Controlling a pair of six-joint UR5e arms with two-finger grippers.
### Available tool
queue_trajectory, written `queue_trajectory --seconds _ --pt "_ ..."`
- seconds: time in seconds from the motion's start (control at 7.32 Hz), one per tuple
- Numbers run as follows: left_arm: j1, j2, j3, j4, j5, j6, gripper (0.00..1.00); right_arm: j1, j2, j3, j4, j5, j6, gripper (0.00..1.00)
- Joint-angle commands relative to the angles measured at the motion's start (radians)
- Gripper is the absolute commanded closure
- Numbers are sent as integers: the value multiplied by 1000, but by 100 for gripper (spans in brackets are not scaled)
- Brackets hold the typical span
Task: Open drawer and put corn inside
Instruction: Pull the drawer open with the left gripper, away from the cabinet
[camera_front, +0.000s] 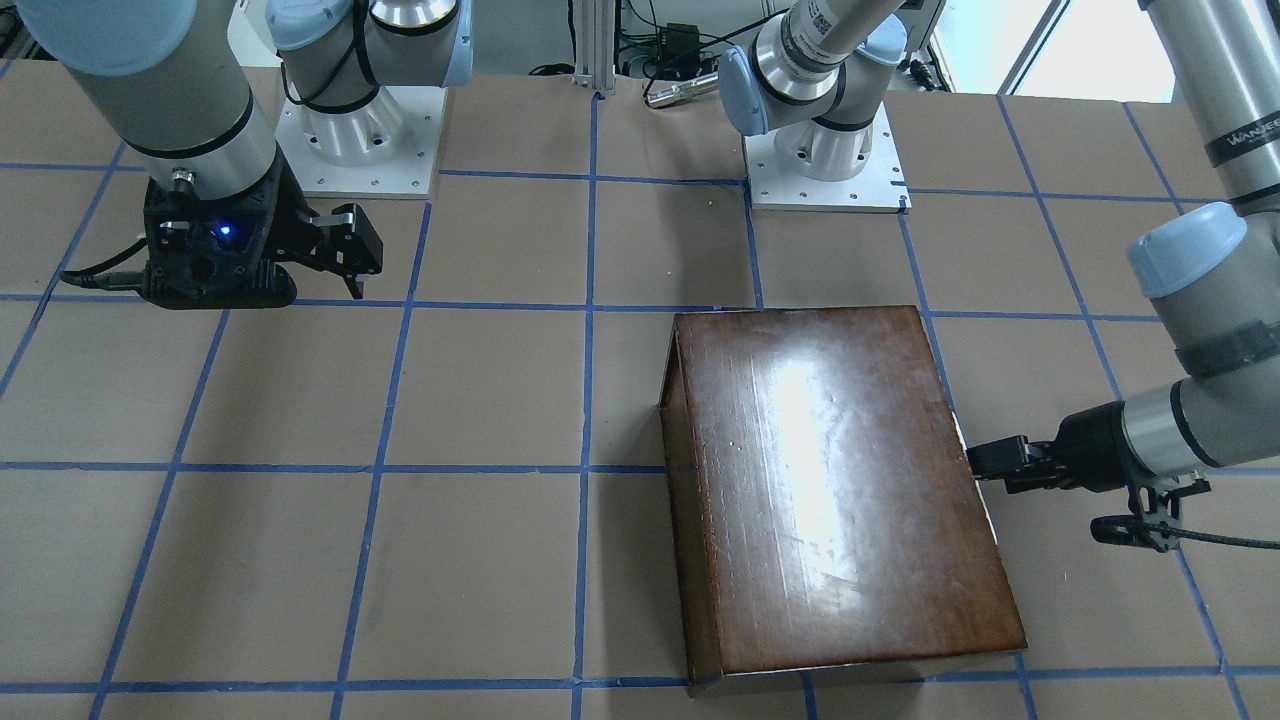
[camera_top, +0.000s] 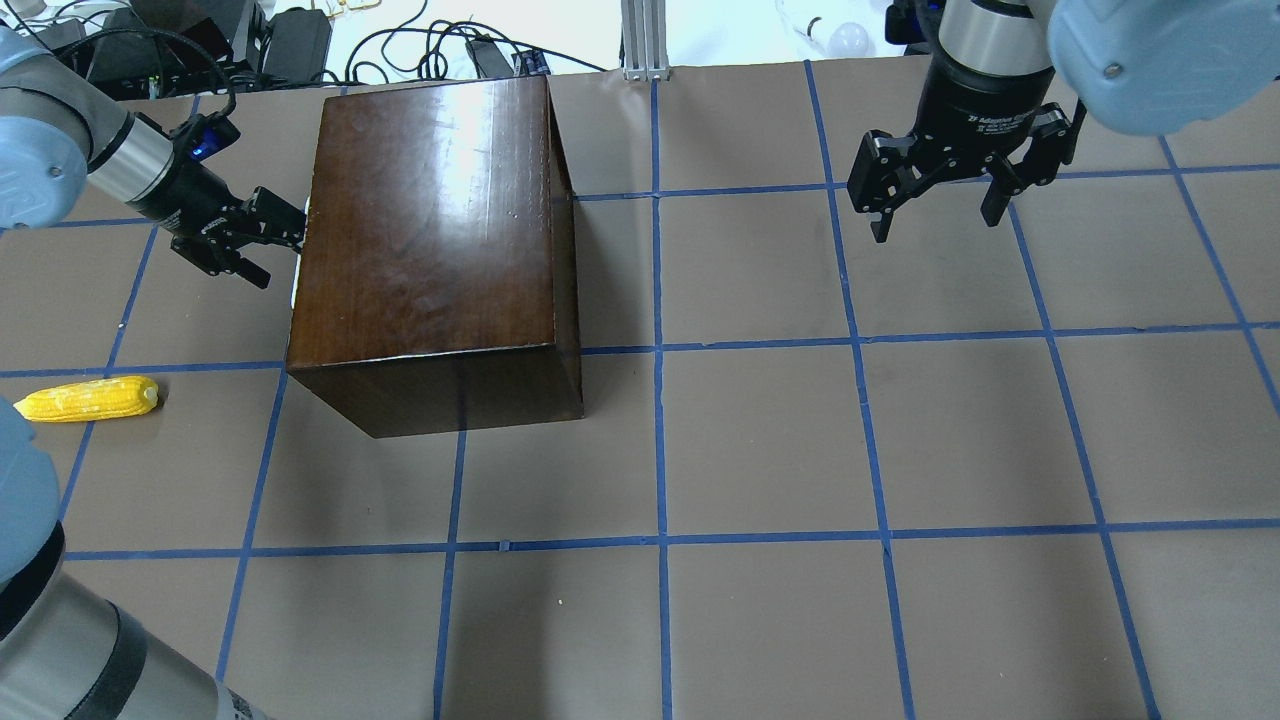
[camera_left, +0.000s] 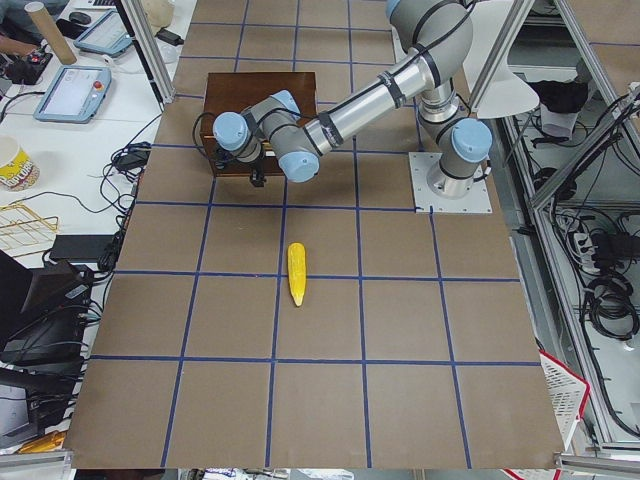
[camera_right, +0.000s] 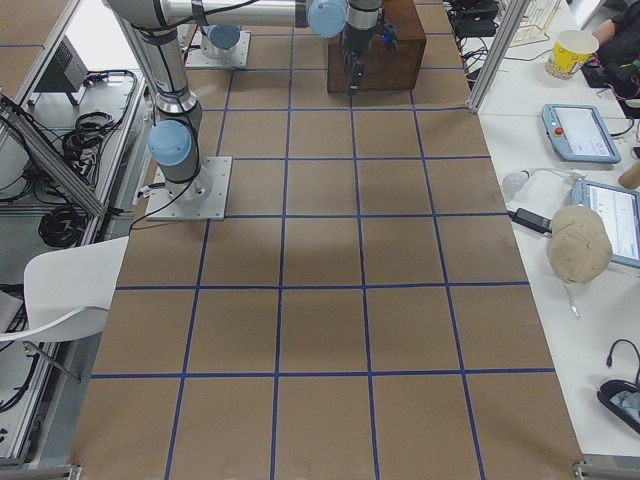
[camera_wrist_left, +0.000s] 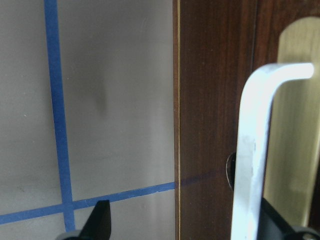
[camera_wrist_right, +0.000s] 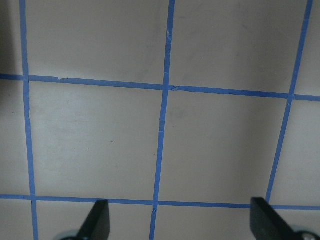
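The dark-brown wooden box stands at the table's left. Its drawer is shut; the worn front panel with a brass plate and a silver handle fills the right half of the left wrist view. My left gripper is open at that front, and the handle lies between its fingers, close to one fingertip. The yellow corn lies on the table left of the box, apart from both grippers; it also shows in the exterior left view. My right gripper is open and empty, high over the right side.
The brown table carries a grid of blue tape lines. The two arm bases stand at the robot's edge. Cables and monitors lie beyond the table's far edge.
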Motion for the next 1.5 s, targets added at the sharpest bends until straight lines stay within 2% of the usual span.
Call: queue_trajectory --seconds 0.0,1.37 --pt "3 -4 -1 0 2 23 0 -1 0 0 0 0 0 0" --pt "37 -4 2 29 34 37 0 1 0 0 0 0 0 0"
